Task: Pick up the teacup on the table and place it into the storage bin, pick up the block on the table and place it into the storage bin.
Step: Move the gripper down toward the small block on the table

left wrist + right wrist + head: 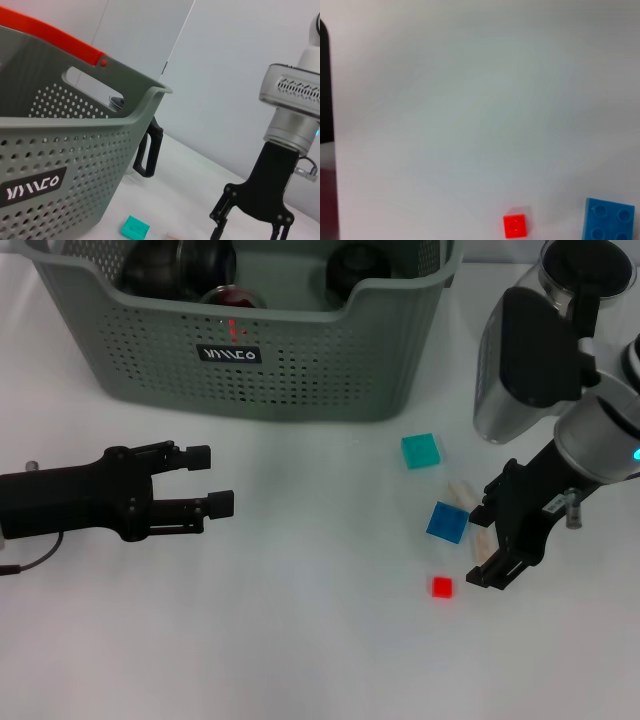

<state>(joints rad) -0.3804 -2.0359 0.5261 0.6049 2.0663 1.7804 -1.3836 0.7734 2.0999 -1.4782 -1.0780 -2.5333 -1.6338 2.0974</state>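
A white table [300, 650] fills the scene, its surface plain and matte. At its far right corner stands a glass teapot [556, 262], mostly hidden. Its black loop handle [148, 150] shows upright in the left wrist view. An orange-red strip [55, 36] runs behind, its nature unclear.

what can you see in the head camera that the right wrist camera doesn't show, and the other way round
Of the two, only the head view shows the storage bin with dark cups inside, the teal block, a pale block, and both grippers: the left gripper open over bare table, the right gripper beside the blocks. Only the right wrist view shows the studs on the blue block. Both show the red block and the blue one.
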